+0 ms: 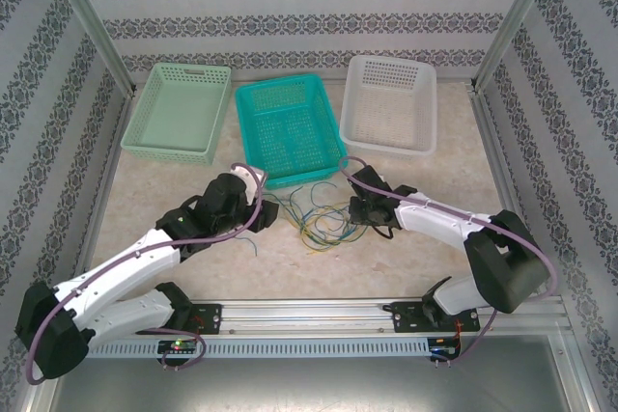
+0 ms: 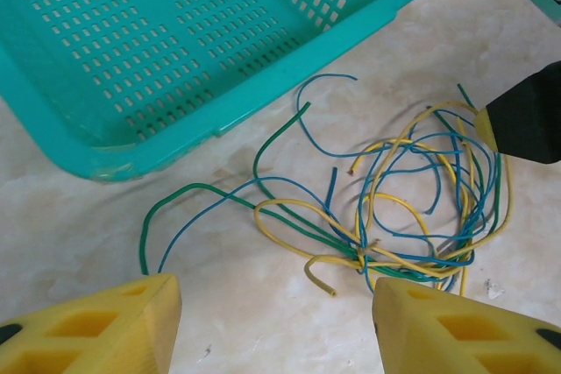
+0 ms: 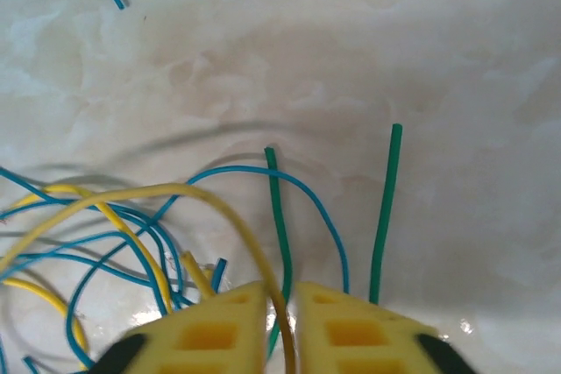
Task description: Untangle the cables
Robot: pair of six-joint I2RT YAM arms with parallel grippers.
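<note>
The marble-patterned table (image 1: 483,190) carries three baskets along its far side. Seen from above, with the tangle as the centre of the dial, a pale green basket (image 1: 179,113) lies at about 10 o'clock, a teal basket (image 1: 290,132) at 12 and a white basket (image 1: 391,103) at about 2. The left arm (image 1: 126,272) reaches in from 8 o'clock and the right arm (image 1: 454,224) from 4 o'clock. The cables (image 1: 314,219) lie on the bare table just in front of the teal basket's near rim. They form a loose heap of yellow, blue and green strands, knotted thickest on its 3 o'clock side, with single green and blue ends trailing towards 9 o'clock. The left gripper (image 2: 276,304) sits at 9 o'clock of the heap, its fingers part open with nothing gripped between them. The right gripper (image 3: 280,313) sits at 3 o'clock, its fingers drawn almost together, with a yellow strand running into the narrow gap.
</note>
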